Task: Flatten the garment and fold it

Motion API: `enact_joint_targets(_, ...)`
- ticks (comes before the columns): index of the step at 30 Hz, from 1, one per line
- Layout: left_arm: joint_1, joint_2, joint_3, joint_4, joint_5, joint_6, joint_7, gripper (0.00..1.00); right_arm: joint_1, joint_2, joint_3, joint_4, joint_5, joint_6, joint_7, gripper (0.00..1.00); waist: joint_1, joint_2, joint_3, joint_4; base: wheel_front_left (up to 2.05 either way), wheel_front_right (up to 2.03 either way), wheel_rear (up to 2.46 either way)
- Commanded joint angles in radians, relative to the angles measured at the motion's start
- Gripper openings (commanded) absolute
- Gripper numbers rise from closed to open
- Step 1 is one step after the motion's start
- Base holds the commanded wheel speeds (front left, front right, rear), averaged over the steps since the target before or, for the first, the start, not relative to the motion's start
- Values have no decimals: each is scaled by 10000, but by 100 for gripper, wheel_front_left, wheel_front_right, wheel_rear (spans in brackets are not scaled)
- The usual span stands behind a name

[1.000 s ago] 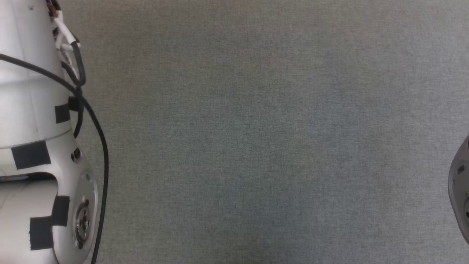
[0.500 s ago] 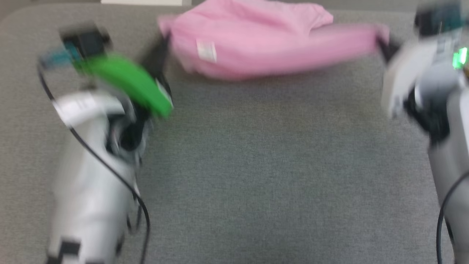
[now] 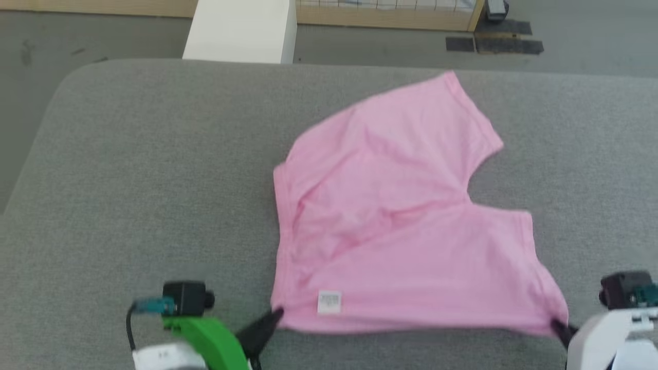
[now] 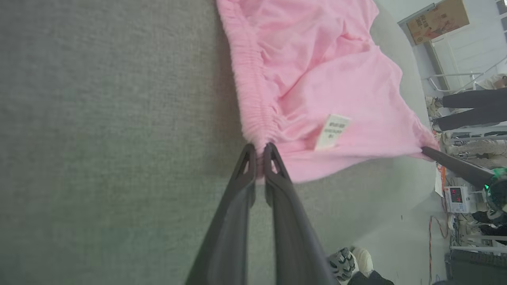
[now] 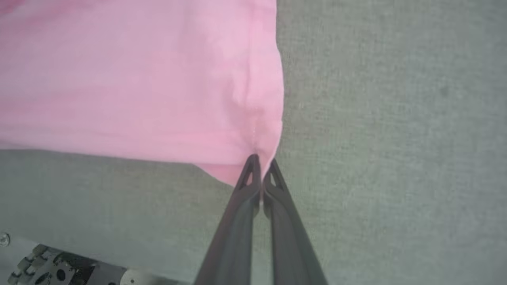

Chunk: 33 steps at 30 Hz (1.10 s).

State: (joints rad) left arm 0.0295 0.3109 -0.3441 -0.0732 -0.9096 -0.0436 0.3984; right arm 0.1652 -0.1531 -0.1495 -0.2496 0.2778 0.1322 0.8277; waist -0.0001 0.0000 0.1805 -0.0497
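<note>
Pink shorts lie spread on the grey padded desk, right of its middle and reaching close to its near edge in the head view. The gathered elastic waistband runs along their left side, from the near corner away toward the far side. Both legs point toward the robot's right: one slants off to the far right, the other lies along the near side. The long near edge runs left to right, drawn fairly straight between the two claws, and the cloth above it shows a few soft creases.

The left claw is closed to a narrow slit, with the near end of the waistband pinched between its fingertips. The right claw is closed just as tightly on the near right corner, at the hem of the nearer leg.

A small white label lies on the cloth just beside the left claw's grip; its print is too small to read. In the head view both arms are cut off by the bottom edge, and the right claw's fingers are mostly hidden by its white wrist housing. At the right edge of the left wrist view a person's dark-trousered legs are partly cut off, and a shoe shows at the bottom.
</note>
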Motion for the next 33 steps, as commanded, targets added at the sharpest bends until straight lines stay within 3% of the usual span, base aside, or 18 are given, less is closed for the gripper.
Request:
enact_joint_targets(1,476,121,-17,-254,-78,162,109,0,338,167,-115,-223,-134,-15,153,0,1,0,-276,8,0,0,0)
enact_joint_targets(6,1876,421,-104,-1363,-56,730,331,0,1616,654,-462,-1058,-464,-15,960,0,1,0,-604,11,0,0,0)
enact_joint_targets(10,2201,182,-117,-2013,-4,780,-96,0,1882,794,-555,-1795,-615,-15,1020,0,1,0,-732,89,0,0,0)
enact_joint_targets(18,961,-577,-222,-2086,191,711,-586,0,289,226,16,-2279,-800,-15,676,0,1,0,-636,371,0,0,0)
enact_joint_targets(25,-746,-1189,-44,-1539,251,729,-836,0,-2410,-718,869,-1120,-738,-15,152,0,1,0,-54,719,0,0,0)
enact_joint_targets(33,-2521,-1806,454,96,655,1071,-1700,0,-5757,-1327,1599,1593,-1026,-15,-796,0,1,0,1099,1274,0,0,0)
